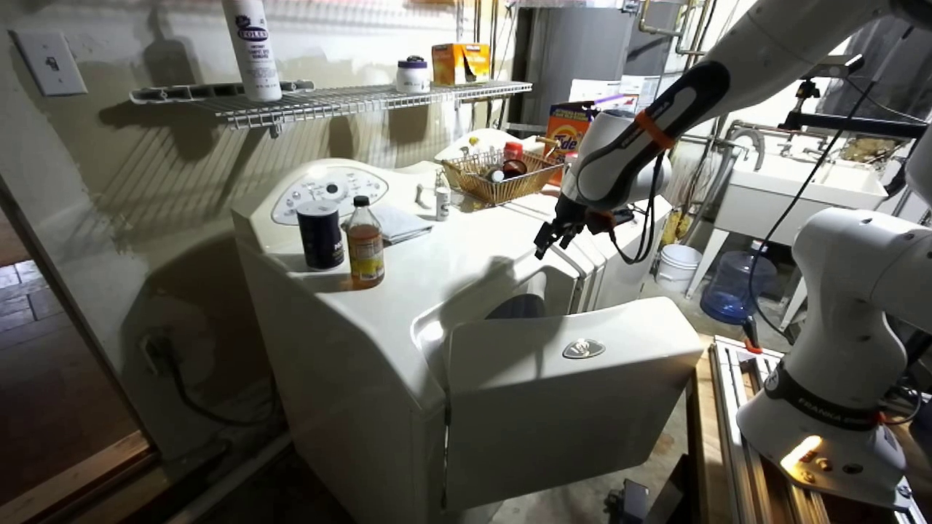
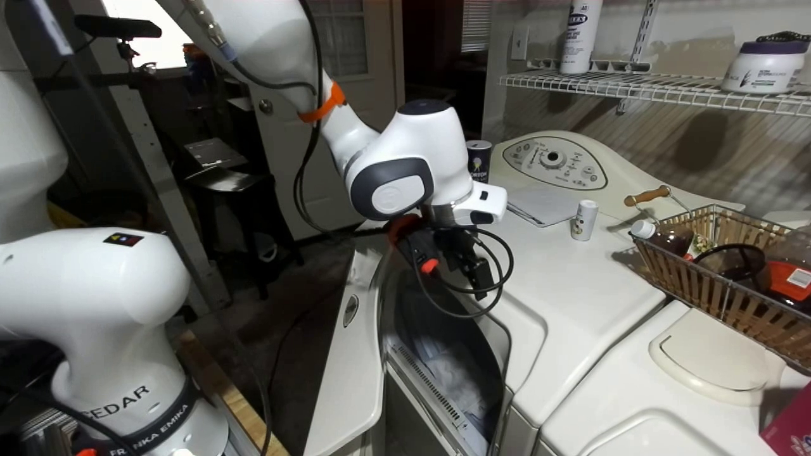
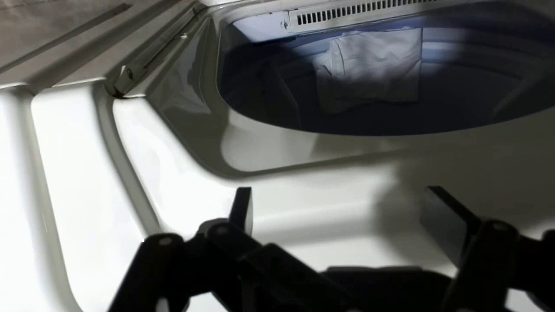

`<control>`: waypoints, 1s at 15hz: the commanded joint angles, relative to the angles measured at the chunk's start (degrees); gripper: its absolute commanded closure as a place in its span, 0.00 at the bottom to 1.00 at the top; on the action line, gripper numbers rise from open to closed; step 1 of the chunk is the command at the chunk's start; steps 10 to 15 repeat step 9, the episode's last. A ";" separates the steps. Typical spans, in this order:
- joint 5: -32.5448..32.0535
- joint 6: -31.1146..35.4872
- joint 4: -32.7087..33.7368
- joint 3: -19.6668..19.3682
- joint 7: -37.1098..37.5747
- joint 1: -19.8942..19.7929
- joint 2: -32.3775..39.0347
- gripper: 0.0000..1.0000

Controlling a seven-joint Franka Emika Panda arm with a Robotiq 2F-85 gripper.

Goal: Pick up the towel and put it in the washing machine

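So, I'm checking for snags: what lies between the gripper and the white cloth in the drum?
From the gripper to the cloth, the wrist view shows the washer's top, the opening's rim, then dark drum.

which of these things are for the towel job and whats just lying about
For the job:
gripper, open
washing machine
its open door
likely towel, white, inside the machine

Just lying about:
dark canister
amber bottle
small white shaker
basket
Tide box
purple-lidded jar
orange box

Pale, creased towel (image 3: 373, 67) inside the open washing machine (image 1: 386, 313)
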 commanded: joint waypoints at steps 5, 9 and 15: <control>-11.09 -0.83 -1.12 -1.26 5.77 0.39 -8.19 0.00; -12.26 -0.77 -1.22 -1.18 6.39 0.10 -9.68 0.00; -12.26 -0.77 -1.22 -1.18 6.39 0.10 -9.68 0.00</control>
